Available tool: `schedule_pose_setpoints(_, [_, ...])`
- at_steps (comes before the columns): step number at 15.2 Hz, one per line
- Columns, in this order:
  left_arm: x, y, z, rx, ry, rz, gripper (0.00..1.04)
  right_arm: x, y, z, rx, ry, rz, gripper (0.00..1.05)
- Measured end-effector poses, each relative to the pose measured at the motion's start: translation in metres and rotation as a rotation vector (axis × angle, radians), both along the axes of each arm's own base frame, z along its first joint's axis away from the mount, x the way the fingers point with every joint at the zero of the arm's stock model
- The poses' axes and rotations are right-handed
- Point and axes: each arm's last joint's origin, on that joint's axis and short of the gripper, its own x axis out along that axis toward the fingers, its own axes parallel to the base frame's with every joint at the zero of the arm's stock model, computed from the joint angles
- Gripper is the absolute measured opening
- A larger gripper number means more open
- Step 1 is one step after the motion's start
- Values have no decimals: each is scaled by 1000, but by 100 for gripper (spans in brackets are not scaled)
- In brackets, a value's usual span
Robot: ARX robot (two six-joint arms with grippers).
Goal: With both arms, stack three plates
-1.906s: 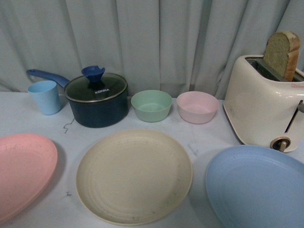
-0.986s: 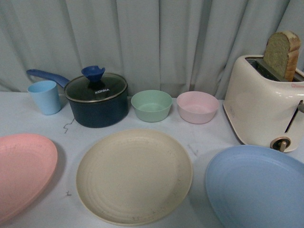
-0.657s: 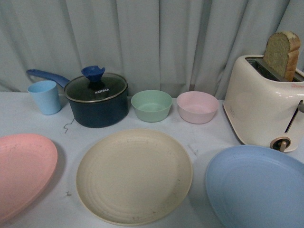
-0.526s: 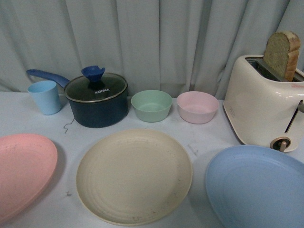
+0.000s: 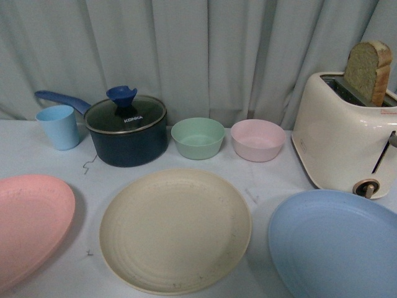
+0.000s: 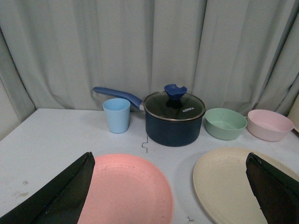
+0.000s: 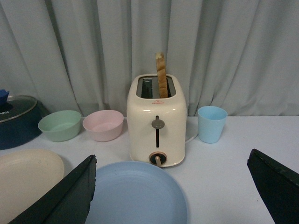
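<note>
Left gripper (image 6: 168, 156): released, holding nothing. Its two black fingers (image 6: 56, 196) stand wide apart, and the frame edges cut both off. Right gripper (image 7: 173, 156): same condition, fingers (image 7: 60, 198) spread and empty.

Three matte plates lie flat on the counter (image 5: 273, 180) in one row, unstacked, each apart from the next.
- Pink plate (image 5: 31, 226): left, cut off by the frame edge.
- Cream plate (image 5: 175, 230): centre, fully visible, with faint concentric ridges and small dark specks.
- Blue plate (image 5: 335, 245): right, cut off at side and bottom.

Behind them stand a blue cup (image 5: 58, 126), a lidded saucepan (image 5: 126, 131), a green bowl (image 5: 198, 138), a pink bowl (image 5: 258, 140) and a toaster (image 5: 341, 139) holding a bread slice (image 5: 368, 71). A curtain (image 5: 205, 49) closes the rear.
</note>
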Motion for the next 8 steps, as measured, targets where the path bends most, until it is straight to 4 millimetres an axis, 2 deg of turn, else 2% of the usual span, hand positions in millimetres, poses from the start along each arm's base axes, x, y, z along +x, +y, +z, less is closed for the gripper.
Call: schedule_pose_setpoints(8, [0, 0, 0, 0, 0, 0, 98, 0, 0, 0, 0, 0, 0, 98])
